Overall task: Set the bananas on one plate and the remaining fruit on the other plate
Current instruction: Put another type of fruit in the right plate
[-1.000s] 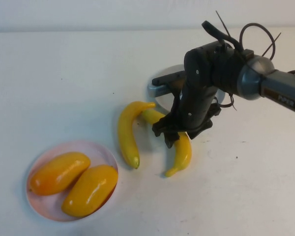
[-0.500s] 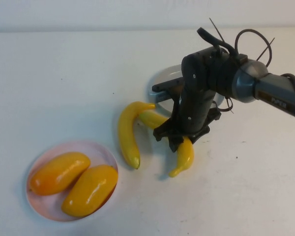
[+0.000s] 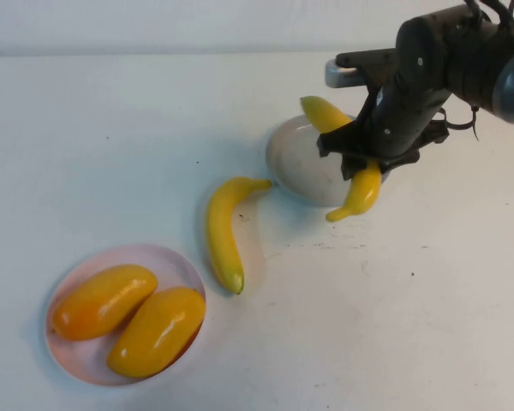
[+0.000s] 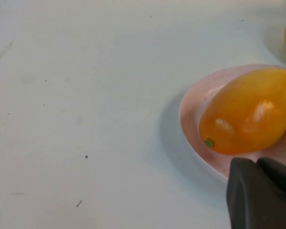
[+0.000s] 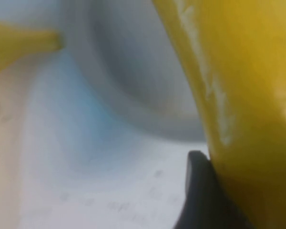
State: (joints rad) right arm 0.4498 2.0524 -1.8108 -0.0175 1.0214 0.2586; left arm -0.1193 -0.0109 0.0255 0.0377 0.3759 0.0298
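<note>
Two bananas are in play, and only one is off the table: the held banana [image 3: 357, 184] hangs crosswise over the right rim of the grey plate [image 3: 295, 158], clamped about its middle by the right gripper [image 3: 366, 157]. Its one end points far-left over the plate and the other droops near-right, beyond the rim. The right wrist view shows the peel pressed hard against a dark finger [image 5: 205, 195], with the plate's bowl below.

Being about as long as the plate is wide, this banana could tip off if released where it hangs, because much of its length lies outside the rim. A grip slightly off balance could also let it swivel between the jaws on the way down.

To the left, the second banana [image 3: 224, 229] lies on the table between the plates, its far tip just beside the grey rim; a low sweep could knock it.

Near-left, two mango-like fruits [image 3: 130, 317] fill the pink plate [image 3: 176, 261], already sorted. The left gripper [image 4: 260, 193] sits parked beside that plate; it is shut.
</note>
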